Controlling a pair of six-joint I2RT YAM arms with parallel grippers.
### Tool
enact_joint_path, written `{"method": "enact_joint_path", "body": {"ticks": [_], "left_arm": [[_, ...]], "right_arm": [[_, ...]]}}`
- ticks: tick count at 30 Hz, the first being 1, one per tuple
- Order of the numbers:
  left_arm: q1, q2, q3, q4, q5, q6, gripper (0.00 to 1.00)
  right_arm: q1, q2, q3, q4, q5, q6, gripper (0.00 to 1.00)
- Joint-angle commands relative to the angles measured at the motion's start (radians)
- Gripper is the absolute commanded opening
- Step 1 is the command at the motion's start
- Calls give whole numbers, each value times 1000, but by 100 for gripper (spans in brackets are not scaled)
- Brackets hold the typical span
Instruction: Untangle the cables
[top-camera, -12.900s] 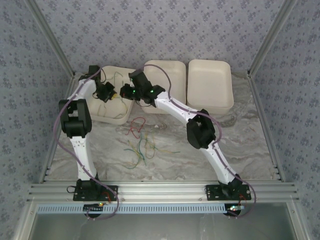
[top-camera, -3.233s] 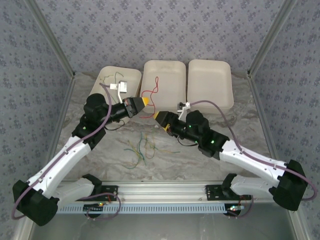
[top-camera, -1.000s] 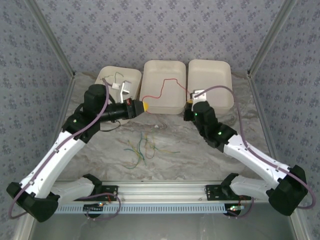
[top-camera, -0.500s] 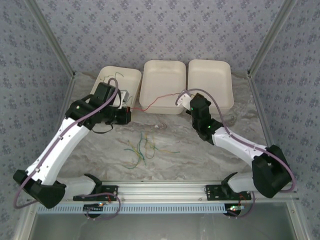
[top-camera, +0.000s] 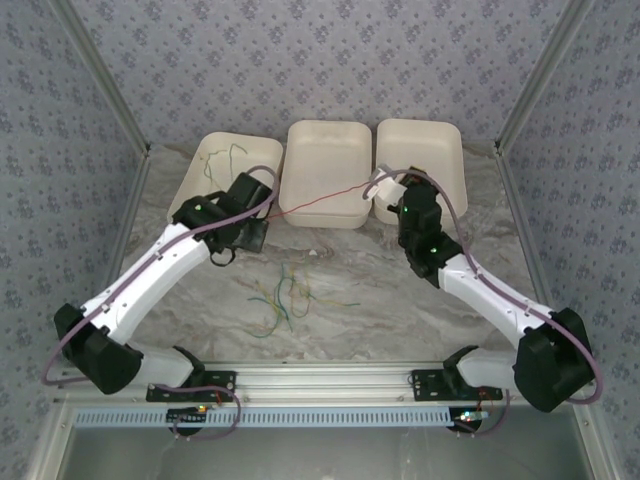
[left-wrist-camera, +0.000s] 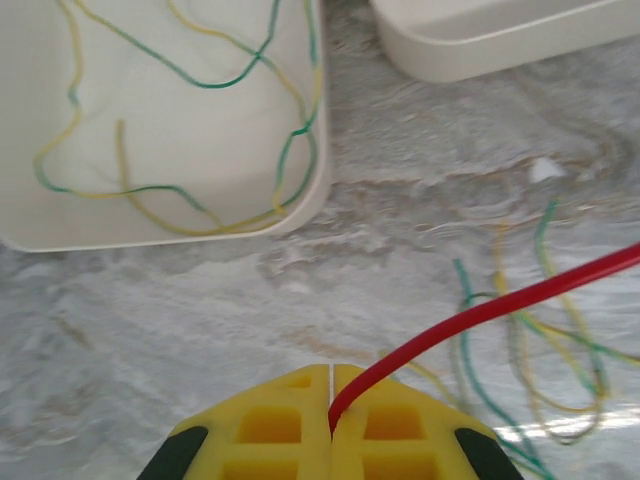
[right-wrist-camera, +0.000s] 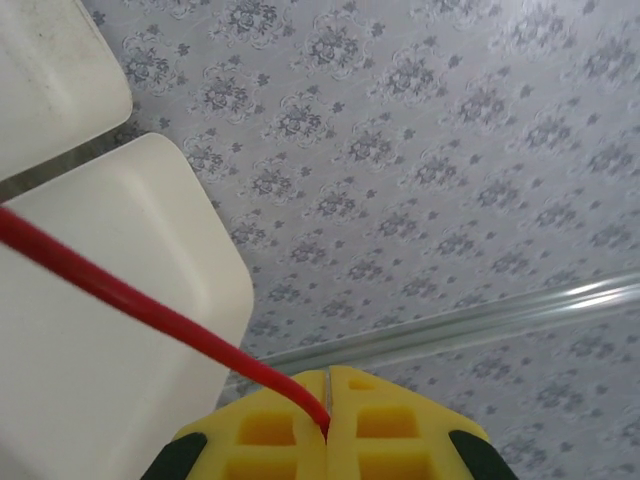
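A red cable stretches nearly straight over the front of the middle tray, held at both ends. My left gripper is shut on its left end; in the left wrist view the yellow fingers pinch the red cable above the table. My right gripper is shut on the other end, its fingers pinching the red cable and pointing up at the wall. Green and yellow cables lie tangled on the table, also seen as tangled cables.
The left tray holds green and yellow wires. The right tray stands beside the right gripper. The middle tray's corner is close ahead of the left gripper. Patterned walls close in the back and sides.
The red cable has been drawn straighter between the grippers. The left gripper has risen and swung toward the front; the right gripper has risen toward the right tray. Both stay shut.
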Motion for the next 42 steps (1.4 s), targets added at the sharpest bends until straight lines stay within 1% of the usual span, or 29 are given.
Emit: {"method": "enact_joint_path", "body": {"ticks": [1,2,3,4,5,6,7,8,10,11,13,14,15,18,19,21,22,24,26,28,29,31,36,39,42], "left_arm": [[-30,35,32,-158,-193,44,0],[-34,38,36,-150,-167,47,0],[-34,37,37,-137,-128,44,0],[-35,31,40,-118,-83,40,0],[-34,24,46,-101,-38,26,0],[-33,19,51,-84,-1,12,0],[-33,14,53,-58,52,-2,0],[-31,12,55,-31,97,-20,0],[-26,16,63,13,166,-53,0],[-26,22,69,35,203,-70,0],[-23,31,79,83,257,-101,0],[-23,36,80,112,287,-117,0],[-23,42,88,130,309,-128,0],[-15,69,132,145,329,-168,0],[-6,75,141,162,354,-183,0],[8,97,171,172,386,-197,0],[13,118,201,150,370,-198,0],[36,149,251,106,313,-206,0],[80,152,264,130,316,-217,0],[108,159,295,149,316,-217,0],[119,168,319,160,329,-210,0],[141,197,360,190,408,-208,0],[175,273,449,285,573,-235,0],[231,283,468,369,655,-303,0],[285,304,501,490,743,-391,0]], "right_arm": [[5,-24,-19,41,76,-101,0],[8,-40,-1,-21,60,-43,0],[10,-70,22,-123,22,37,8],[8,-117,51,-255,-53,161,29],[-3,-168,86,-376,-150,300,55],[-16,-209,110,-439,-213,412,63],[-36,-252,133,-503,-286,536,74],[-62,-289,160,-558,-337,655,80],[-124,-349,206,-682,-502,852,83],[-157,-371,224,-715,-564,940,85],[-186,-393,258,-774,-587,1124,88],[-200,-397,269,-801,-632,1162,88],[-207,-401,273,-819,-651,1208,88],[-229,-402,296,-865,-645,1326,88],[-246,-398,312,-893,-671,1364,88],[-298,-375,376,-914,-717,1374,89],[-322,-348,435,-941,-738,1357,89],[-328,-274,561,-1066,-709,1289,87],[-328,-208,667,-1190,-665,1222,86],[-328,-190,687,-1239,-674,1190,86],[-329,-194,680,-1248,-666,1200,86],[-330,-223,631,-1222,-672,1247,87],[-320,-324,476,-1096,-800,1413,81],[-305,-387,382,-1037,-835,1494,78],[-288,-453,291,-1021,-844,1545,77]]}}
